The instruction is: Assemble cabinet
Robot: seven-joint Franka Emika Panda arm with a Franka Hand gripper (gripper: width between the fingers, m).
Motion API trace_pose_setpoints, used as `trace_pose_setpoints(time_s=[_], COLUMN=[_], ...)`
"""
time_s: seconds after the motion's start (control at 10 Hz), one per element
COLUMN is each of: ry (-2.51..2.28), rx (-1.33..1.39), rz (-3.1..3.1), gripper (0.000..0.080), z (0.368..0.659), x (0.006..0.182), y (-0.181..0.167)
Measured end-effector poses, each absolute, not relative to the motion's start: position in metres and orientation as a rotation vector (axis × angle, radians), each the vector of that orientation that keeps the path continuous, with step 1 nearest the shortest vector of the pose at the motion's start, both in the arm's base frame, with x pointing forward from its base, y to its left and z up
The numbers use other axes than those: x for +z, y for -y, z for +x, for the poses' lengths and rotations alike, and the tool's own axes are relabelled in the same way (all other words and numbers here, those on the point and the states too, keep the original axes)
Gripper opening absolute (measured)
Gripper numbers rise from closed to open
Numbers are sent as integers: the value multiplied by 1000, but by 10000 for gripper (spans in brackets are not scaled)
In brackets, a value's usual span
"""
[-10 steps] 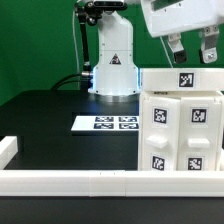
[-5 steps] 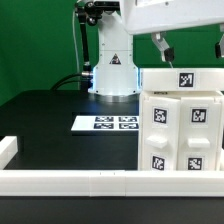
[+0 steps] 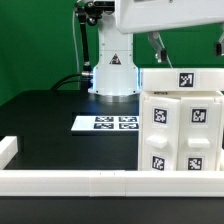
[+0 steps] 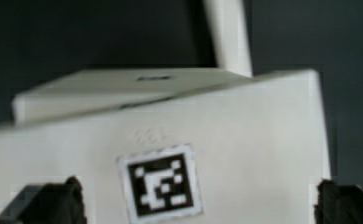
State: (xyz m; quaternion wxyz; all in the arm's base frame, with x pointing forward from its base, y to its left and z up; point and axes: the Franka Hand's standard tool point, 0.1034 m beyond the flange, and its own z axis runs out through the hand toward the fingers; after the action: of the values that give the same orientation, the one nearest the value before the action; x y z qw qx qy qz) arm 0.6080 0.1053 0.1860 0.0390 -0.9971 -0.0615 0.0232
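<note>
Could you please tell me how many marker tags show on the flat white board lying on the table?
4, on the thin flat white marker board, two rows of two.

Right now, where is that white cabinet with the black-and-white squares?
The cabinet stands on the black table at the exterior view's right, beside the marker board and just behind the long white rail; the gripper hangs above it.
</note>
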Motion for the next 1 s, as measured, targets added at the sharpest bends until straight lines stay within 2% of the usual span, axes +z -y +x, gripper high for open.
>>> trace_pose_setpoints(time_s=[0.1, 0.5, 0.8, 1.0], ry=[463, 815, 1527, 1698], rx=[41, 28, 35, 28], rz=[-3058, -2983, -2748, -2662], gripper=[649, 649, 649, 649], z=[611, 612, 614, 616], x=[186, 185, 176, 176], y=[-106, -102, -100, -99])
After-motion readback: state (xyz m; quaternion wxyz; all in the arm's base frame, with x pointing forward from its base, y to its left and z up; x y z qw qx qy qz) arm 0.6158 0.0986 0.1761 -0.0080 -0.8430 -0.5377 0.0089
